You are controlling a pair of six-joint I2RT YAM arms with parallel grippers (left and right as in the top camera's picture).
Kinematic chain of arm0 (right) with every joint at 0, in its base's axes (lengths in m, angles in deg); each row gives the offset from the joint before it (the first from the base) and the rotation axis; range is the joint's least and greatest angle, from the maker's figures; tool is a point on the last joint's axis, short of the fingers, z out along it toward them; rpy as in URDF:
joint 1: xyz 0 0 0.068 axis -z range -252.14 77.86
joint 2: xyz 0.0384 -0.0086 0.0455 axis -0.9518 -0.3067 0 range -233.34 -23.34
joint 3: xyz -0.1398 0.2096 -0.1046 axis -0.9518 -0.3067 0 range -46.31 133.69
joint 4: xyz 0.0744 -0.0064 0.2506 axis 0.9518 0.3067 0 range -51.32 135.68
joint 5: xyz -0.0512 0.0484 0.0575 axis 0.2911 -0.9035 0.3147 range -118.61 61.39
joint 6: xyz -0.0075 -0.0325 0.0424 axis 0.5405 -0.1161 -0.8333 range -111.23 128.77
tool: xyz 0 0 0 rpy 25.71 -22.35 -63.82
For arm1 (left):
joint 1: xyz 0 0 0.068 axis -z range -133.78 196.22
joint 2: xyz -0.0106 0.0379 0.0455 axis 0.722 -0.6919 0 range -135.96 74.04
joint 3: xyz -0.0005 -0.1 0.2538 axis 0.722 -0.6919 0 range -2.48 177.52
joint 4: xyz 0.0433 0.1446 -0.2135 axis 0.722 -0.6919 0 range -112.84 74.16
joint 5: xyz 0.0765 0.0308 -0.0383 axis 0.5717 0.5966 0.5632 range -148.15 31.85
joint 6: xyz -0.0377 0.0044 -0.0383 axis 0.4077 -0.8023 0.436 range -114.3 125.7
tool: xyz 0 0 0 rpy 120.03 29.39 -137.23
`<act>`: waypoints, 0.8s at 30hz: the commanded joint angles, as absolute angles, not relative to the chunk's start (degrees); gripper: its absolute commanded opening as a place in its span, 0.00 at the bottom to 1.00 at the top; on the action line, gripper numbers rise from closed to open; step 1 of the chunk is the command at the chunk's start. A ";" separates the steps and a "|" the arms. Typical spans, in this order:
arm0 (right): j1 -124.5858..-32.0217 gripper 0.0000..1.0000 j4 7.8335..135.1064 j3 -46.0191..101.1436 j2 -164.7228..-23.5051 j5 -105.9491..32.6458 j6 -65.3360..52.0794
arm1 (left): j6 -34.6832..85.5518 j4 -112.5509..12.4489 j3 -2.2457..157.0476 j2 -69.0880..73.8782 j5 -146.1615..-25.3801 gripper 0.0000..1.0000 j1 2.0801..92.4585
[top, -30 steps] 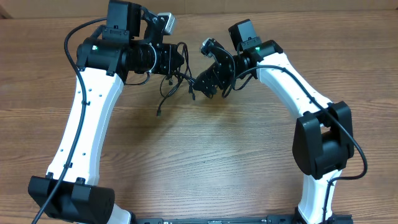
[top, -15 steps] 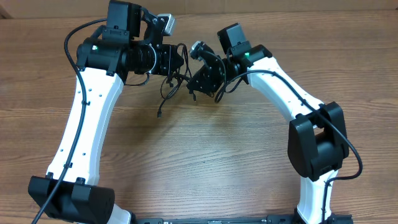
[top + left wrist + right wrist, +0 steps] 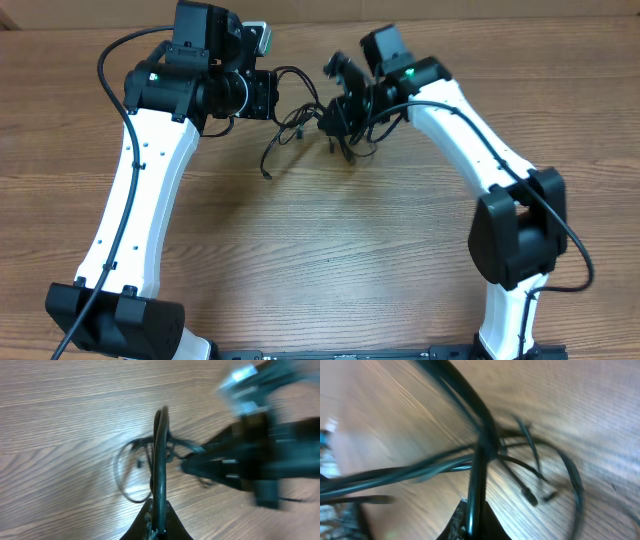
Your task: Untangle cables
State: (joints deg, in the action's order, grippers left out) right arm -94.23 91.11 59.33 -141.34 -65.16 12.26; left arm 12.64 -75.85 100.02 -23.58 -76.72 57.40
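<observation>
right side takes hold: the cables are now strung between both grippers

a second ago the right gripper stood with its jaws spread just beside the left gripper, nosing into the bundle. now its jaws are pressed together on one black cord, which in the right wrist view runs straight up out of the fingertips. the arm has also drawn a little further from the left gripper and toward the far edge of the table.

the left gripper has not let go. its fingers are pinched on a doubled strand, seen in its own wrist view rising from between them.

the cables hang in the gap just beside the left gripper, between it and the right one. they look lifted, with loops spreading wider than before. one loose plug end dangles below the left gripper, near the wood.

judged from this, both ends of the knot are now gripped, so pulling apart can begin. how tight the crossing is cannot be told; the wrist views are blurred.
</observation>
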 commanded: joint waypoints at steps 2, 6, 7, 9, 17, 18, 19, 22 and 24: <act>-93.81 0.04 90.89 65.21 -130.74 -73.71 5.90 | 13.62 -76.07 100.33 -24.22 -72.63 0.04 57.05; -91.87 0.04 91.70 65.63 -125.62 -73.49 2.77 | 13.58 -76.60 100.33 -25.11 -72.33 0.04 57.05; -91.28 0.04 92.11 65.63 -124.92 -73.19 2.25 | 13.58 -76.73 100.33 -25.24 -71.96 0.04 57.05; -88.89 0.04 94.17 65.63 -123.19 -70.28 -0.86 | 13.60 -76.97 100.33 -25.24 -70.54 0.04 57.05; -79.23 0.04 105.42 64.73 -122.36 -44.47 -9.51 | 13.60 -77.30 100.33 -25.24 -69.57 0.04 57.05; -78.31 0.04 107.02 64.42 -122.39 -40.82 -9.49 | 13.58 -77.43 100.33 -25.24 -69.62 0.04 57.05; -77.77 0.04 108.07 64.12 -122.43 -38.37 -9.49 | 13.58 -77.56 100.33 -25.24 -69.60 0.04 57.05; -77.03 0.07 109.60 62.33 -122.47 -32.75 -9.47 | 13.42 -77.97 100.33 -25.24 -69.66 0.04 57.07; -76.87 0.07 109.62 60.82 -122.47 -31.61 -9.49 | 13.40 -78.21 100.33 -25.24 -69.75 0.04 57.07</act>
State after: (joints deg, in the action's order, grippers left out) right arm -76.76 109.80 62.43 -122.63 -39.59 -8.38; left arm 13.03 -78.06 100.02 -24.78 -70.30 57.42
